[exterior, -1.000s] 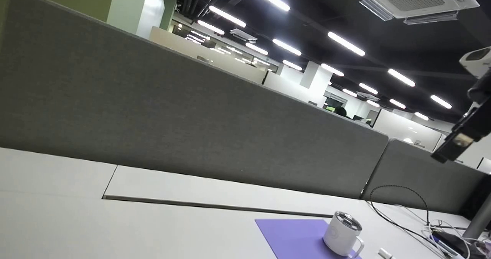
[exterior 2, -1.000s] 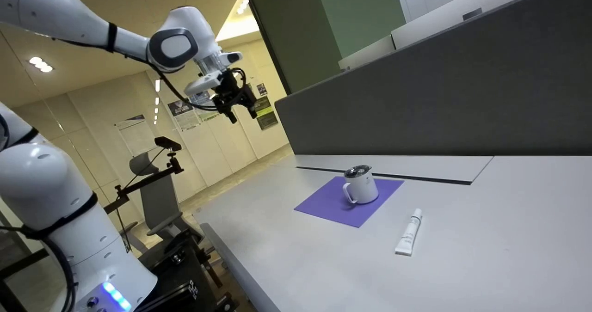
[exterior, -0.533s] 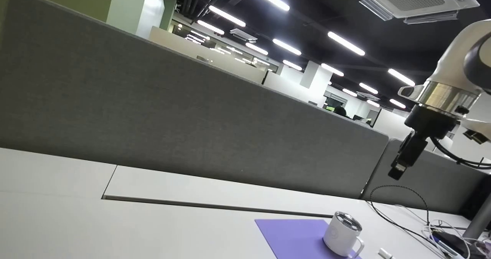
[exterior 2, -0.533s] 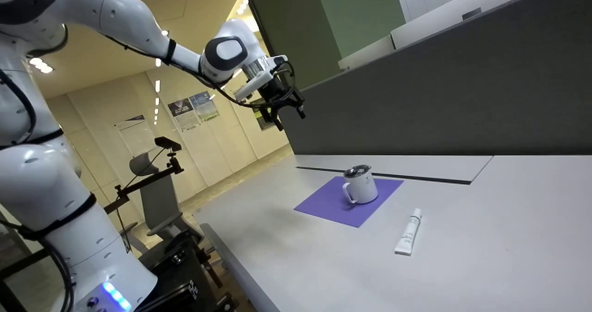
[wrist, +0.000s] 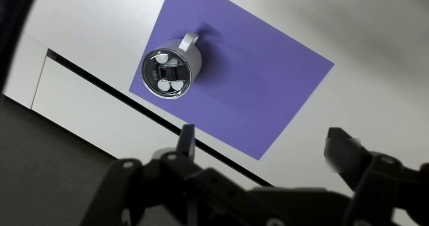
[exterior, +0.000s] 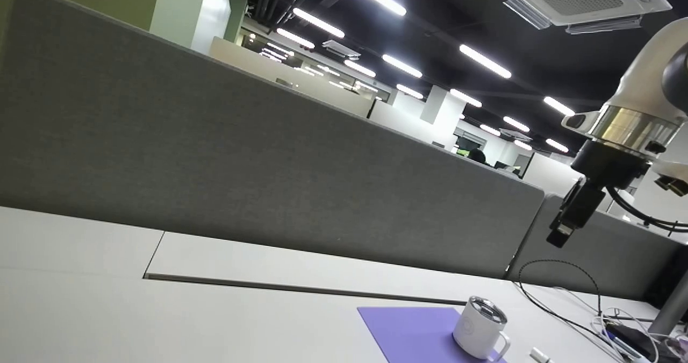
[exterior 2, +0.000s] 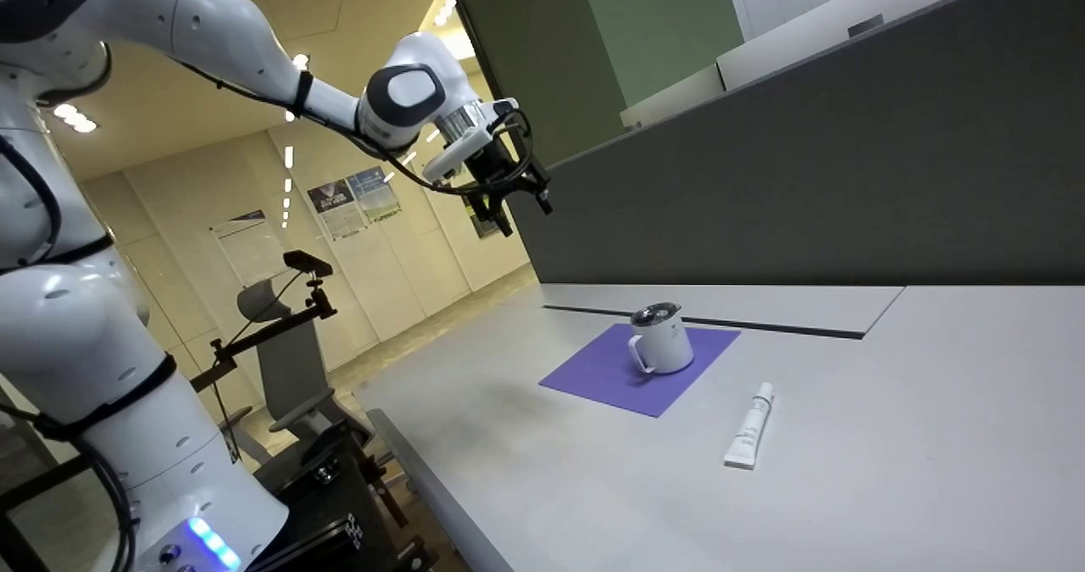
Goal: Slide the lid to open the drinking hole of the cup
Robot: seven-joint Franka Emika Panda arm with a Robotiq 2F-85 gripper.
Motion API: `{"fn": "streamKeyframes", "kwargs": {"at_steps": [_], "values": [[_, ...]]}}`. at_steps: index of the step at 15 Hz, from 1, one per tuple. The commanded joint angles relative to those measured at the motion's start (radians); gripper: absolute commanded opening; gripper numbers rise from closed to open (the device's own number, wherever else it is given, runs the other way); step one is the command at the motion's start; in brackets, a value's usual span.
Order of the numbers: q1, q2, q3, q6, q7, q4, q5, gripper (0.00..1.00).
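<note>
The cup (exterior 2: 670,347) is a white handled mug standing upright on a purple mat (exterior 2: 627,390); it also shows in an exterior view (exterior: 475,333) and in the wrist view (wrist: 195,57). Its round lid (wrist: 153,72) looks clear with a shiny rim and has a dark slider (wrist: 177,73) across it. The lid also shows in both exterior views (exterior: 488,309) (exterior 2: 655,313). My gripper (wrist: 261,127) is open and empty, its fingers wide apart. It hangs well above the table, apart from the cup, in both exterior views (exterior 2: 527,222) (exterior: 557,242).
A white tube (exterior 2: 750,428) lies on the table in front of the mat. A grey divider (exterior 2: 805,174) stands behind, with a dark slot (exterior 2: 763,327) in the tabletop before it. Black and white cables (exterior: 594,279) lie beyond the cup in an exterior view.
The arm swung in towards the mat between one second and half a second ago. Since then the gripper has moved back and up only slightly. The cup and mat have not moved.
</note>
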Motion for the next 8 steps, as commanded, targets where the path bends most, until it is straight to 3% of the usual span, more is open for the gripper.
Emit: {"fn": "streamKeyframes", "kwargs": {"at_steps": [1, 2, 3, 4, 8], "values": [[-0.034, 0.067, 0.021, -0.015, -0.012, 0.068, -0.02, 1.0], [-0.041, 0.099, 0.018, -0.02, 0.002, 0.094, -0.046, 1.0], [-0.051, 0.14, 0.015, -0.014, 0.008, 0.125, -0.054, 0.75], [-0.057, 0.174, 0.01, 0.003, 0.025, 0.148, -0.083, 0.73], [-0.096, 0.301, 0.023, 0.051, 0.023, 0.231, -0.086, 0.45]]}}
